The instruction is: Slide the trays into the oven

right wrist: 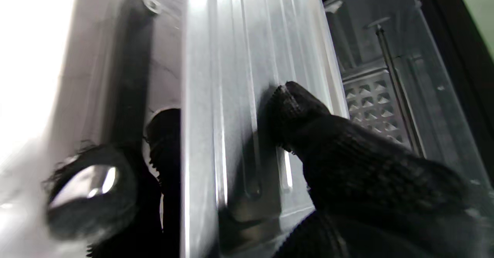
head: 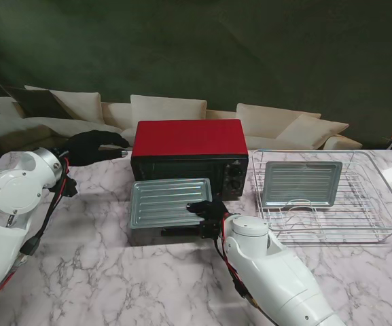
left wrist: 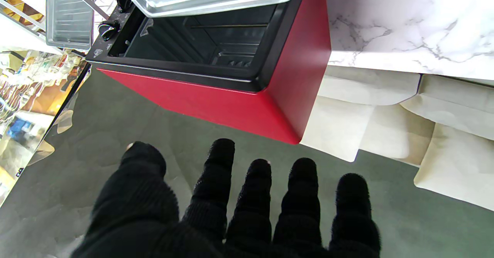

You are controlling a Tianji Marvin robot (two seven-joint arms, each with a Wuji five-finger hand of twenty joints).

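The red oven (head: pixel 189 139) stands mid-table with its door folded down. A ribbed metal tray (head: pixel 170 202) lies over the open door, its far edge at the oven mouth. My right hand (head: pixel 208 209) is shut on the tray's near right corner; the thumb (right wrist: pixel 297 107) presses on top of the tray (right wrist: pixel 231 76) and the fingers curl beneath. My left hand (head: pixel 94 146) hovers open by the oven's left side, its fingers (left wrist: pixel 258 196) spread just short of the red casing (left wrist: pixel 231 103). A second tray (head: pixel 302 182) leans in the wire rack (head: pixel 379 217).
The wire rack takes up the table's right side. Black control knobs (head: pixel 236 178) sit on the oven's right front panel. Beige sofa cushions (head: pixel 168 109) line the far edge behind the table. Marble top (head: pixel 94 272) lies between my arms.
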